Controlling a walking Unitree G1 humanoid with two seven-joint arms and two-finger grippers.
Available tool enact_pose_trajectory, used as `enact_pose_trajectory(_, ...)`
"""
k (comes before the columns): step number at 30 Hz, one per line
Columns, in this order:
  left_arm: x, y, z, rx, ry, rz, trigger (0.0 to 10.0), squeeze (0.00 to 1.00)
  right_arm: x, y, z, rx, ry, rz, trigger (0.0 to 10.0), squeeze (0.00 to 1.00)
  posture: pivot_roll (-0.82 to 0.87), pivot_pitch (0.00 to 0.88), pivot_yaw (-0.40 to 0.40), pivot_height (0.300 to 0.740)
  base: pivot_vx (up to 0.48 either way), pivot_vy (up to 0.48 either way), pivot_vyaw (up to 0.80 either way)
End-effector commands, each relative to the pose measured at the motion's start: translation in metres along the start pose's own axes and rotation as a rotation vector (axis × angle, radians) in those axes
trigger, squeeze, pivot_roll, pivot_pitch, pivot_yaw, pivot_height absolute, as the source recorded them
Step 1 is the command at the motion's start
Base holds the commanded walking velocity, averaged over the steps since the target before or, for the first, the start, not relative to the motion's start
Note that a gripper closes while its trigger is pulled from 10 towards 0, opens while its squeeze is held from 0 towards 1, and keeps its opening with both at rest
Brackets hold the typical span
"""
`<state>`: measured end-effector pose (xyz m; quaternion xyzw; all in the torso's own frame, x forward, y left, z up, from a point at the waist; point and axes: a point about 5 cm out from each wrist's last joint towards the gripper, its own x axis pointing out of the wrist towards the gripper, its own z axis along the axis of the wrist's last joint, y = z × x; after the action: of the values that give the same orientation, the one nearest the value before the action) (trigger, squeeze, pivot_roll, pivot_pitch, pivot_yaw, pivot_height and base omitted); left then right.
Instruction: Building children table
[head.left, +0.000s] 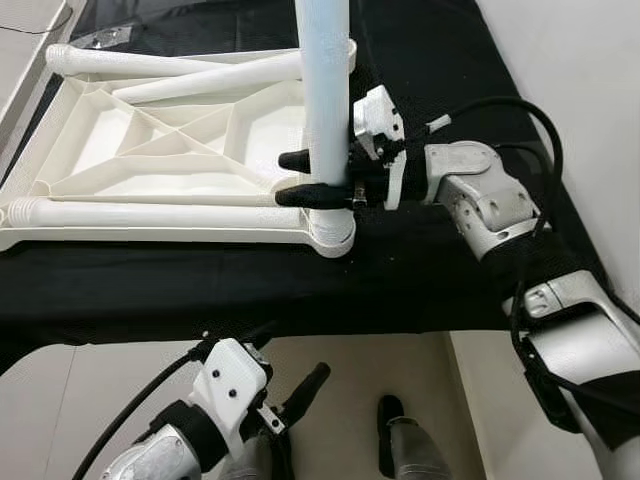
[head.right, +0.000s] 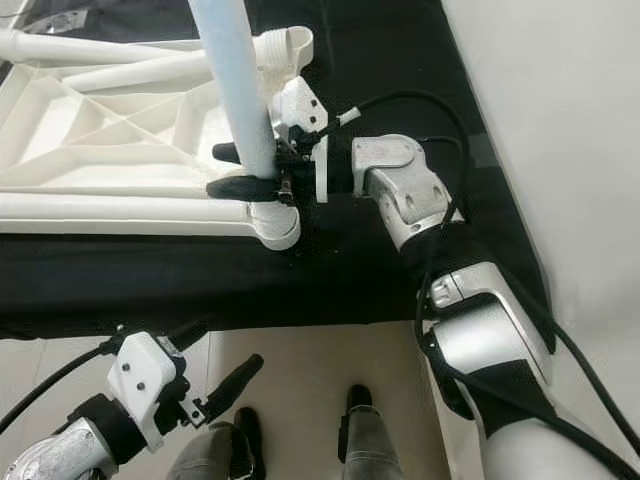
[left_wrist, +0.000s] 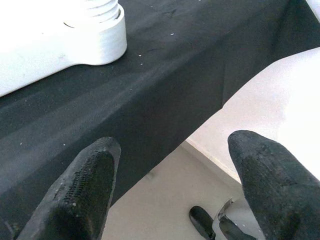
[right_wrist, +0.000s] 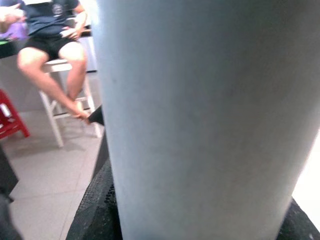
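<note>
A white plastic children's tabletop (head.left: 150, 150) lies upside down on a surface draped in black cloth (head.left: 420, 270), its ribbed underside facing up. Its near right corner ends in a round socket (head.left: 333, 235) set close to the cloth's front edge, with only a narrow strip of black between the socket and the drop to the floor.

A pale tubular table leg (head.left: 325, 90) stands upright in that socket. The right hand (head.left: 300, 177) reaches in from the right, its two black fingers pinching the leg just above the socket, one finger on the far side and one on the near side. In the right wrist view the leg (right_wrist: 210, 115) is pressed close to the lens.

Three more legs lie loose on the tabletop: one along the near rim (head.left: 140, 212) and two crossing near the far rim (head.left: 190, 70).

The left hand (head.left: 295, 395) hangs below the front edge of the surface, over pale floor tiles (head.left: 120, 380), its fingers (left_wrist: 82, 195) spread apart and holding nothing. A person's legs and shoes are under and to the right of it.

To the right of the surface runs a pale wall (head.left: 580, 100). In the right wrist view a person sits on a white stool (right_wrist: 62, 95) beyond the surface.
</note>
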<state>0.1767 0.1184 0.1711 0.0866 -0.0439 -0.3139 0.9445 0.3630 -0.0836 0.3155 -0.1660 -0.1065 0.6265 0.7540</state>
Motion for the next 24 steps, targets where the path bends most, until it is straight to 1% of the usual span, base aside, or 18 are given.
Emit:
enact_pose_trajectory(1, -0.003, -0.002, -0.009, -0.011, 0.038, -0.003, 10.0, 0.00, 0.003, 0.003, -0.017, 0.038, 0.057, -0.037, 10.0, 0.00, 0.05, 0.396, 0.103, 0.740, 0.000, 0.000, 0.00)
enact_pose_trajectory(7, -0.002, -0.002, -0.009, -0.011, 0.038, -0.003, 10.0, 0.00, 0.002, 0.007, -0.018, 0.028, 0.049, -0.067, 10.0, 0.00, 0.05, 0.387, 0.104, 0.740, 0.000, 0.000, 0.00)
enact_pose_trajectory(8, -0.002, -0.002, -0.010, -0.011, 0.038, -0.003, 10.0, 0.00, 0.002, 0.009, -0.021, 0.005, 0.076, -0.083, 10.0, 0.00, 0.04, 0.385, 0.104, 0.740, 0.000, 0.000, 0.00)
enact_pose_trajectory(11, -0.002, -0.001, -0.010, -0.011, 0.039, -0.003, 10.0, 0.00, 0.002, 0.011, -0.023, -0.011, 0.097, -0.093, 10.0, 0.00, 0.04, 0.385, 0.104, 0.740, 0.000, 0.000, 0.00)
enact_pose_trajectory(12, -0.002, -0.001, -0.010, -0.010, 0.039, -0.003, 10.0, 0.00, 0.002, 0.013, -0.029, -0.021, 0.131, -0.121, 10.0, 0.00, 0.04, 0.382, 0.098, 0.740, 0.000, 0.000, 0.00)
enact_pose_trajectory(13, -0.002, -0.001, -0.010, -0.010, 0.039, -0.003, 10.0, 0.00, 0.002, 0.013, -0.029, -0.021, 0.131, -0.121, 10.0, 0.00, 0.04, 0.382, 0.098, 0.740, 0.000, 0.000, 0.00)
enact_pose_trajectory(14, -0.002, -0.002, -0.011, -0.010, 0.039, -0.002, 10.0, 0.00, 0.004, 0.018, -0.037, -0.015, 0.173, -0.184, 10.0, 0.00, 0.05, 0.380, 0.091, 0.740, 0.000, 0.000, 0.00)
enact_pose_trajectory(15, -0.001, -0.002, -0.011, -0.008, 0.038, -0.002, 10.0, 0.00, 0.005, 0.024, -0.044, 0.002, 0.207, -0.283, 10.0, 0.00, 0.05, 0.381, 0.080, 0.740, 0.000, 0.000, 0.00)
enact_pose_trajectory(16, -0.001, -0.002, -0.011, -0.005, 0.038, 0.001, 10.0, 0.00, 0.004, 0.032, -0.054, 0.032, 0.246, -0.463, 10.0, 0.00, 0.05, 0.383, 0.071, 0.740, 0.000, 0.000, 0.00)
enact_pose_trajectory(17, -0.001, -0.002, -0.011, -0.005, 0.038, 0.001, 10.0, 0.00, 0.004, 0.032, -0.054, 0.032, 0.246, -0.463, 10.0, 0.00, 0.05, 0.383, 0.071, 0.740, 0.000, 0.000, 0.00)
enact_pose_trajectory(18, -0.001, -0.002, -0.011, -0.003, 0.038, 0.003, 10.0, 0.00, 0.000, 0.037, -0.059, 0.051, 0.271, -0.591, 10.0, 0.00, 0.05, 0.383, 0.071, 0.740, 0.000, 0.000, 0.00)
enact_pose_trajectory(19, -0.001, -0.002, -0.011, -0.003, 0.038, 0.003, 10.0, 0.00, 0.000, 0.037, -0.059, 0.051, 0.271, -0.591, 10.0, 0.00, 0.05, 0.383, 0.071, 0.740, 0.000, 0.000, 0.00)
enact_pose_trajectory(20, 0.000, -0.001, -0.011, -0.001, 0.037, 0.006, 10.0, 0.00, -0.001, 0.055, -0.068, 0.116, 0.280, -0.702, 10.0, 0.00, 0.04, 0.378, 0.074, 0.740, 0.000, 0.000, 0.00)
enact_pose_trajectory(21, 0.001, 0.000, -0.012, -0.001, 0.037, 0.008, 10.0, 0.00, -0.001, 0.073, -0.077, 0.195, 0.289, -0.780, 10.0, 0.00, 0.03, 0.374, 0.077, 0.740, 0.000, 0.000, 0.00)
enact_pose_trajectory(22, 0.002, 0.001, -0.013, 0.000, 0.037, 0.009, 10.0, 0.00, -0.002, 0.084, -0.083, 0.249, 0.294, -0.815, 10.0, 0.00, 0.03, 0.372, 0.078, 0.740, 0.000, 0.000, 0.00)
enact_pose_trajectory(23, 0.002, 0.001, -0.013, 0.000, 0.037, 0.009, 10.0, 0.00, -0.002, 0.084, -0.083, 0.249, 0.294, -0.815, 10.0, 0.00, 0.03, 0.372, 0.078, 0.740, 0.000, 0.000, 0.00)
enact_pose_trajectory(24, 0.002, 0.002, -0.014, 0.000, 0.037, 0.009, 10.0, 0.00, -0.002, 0.091, -0.086, 0.280, 0.298, -0.838, 10.0, 0.00, 0.03, 0.372, 0.078, 0.740, 0.000, 0.000, 0.00)
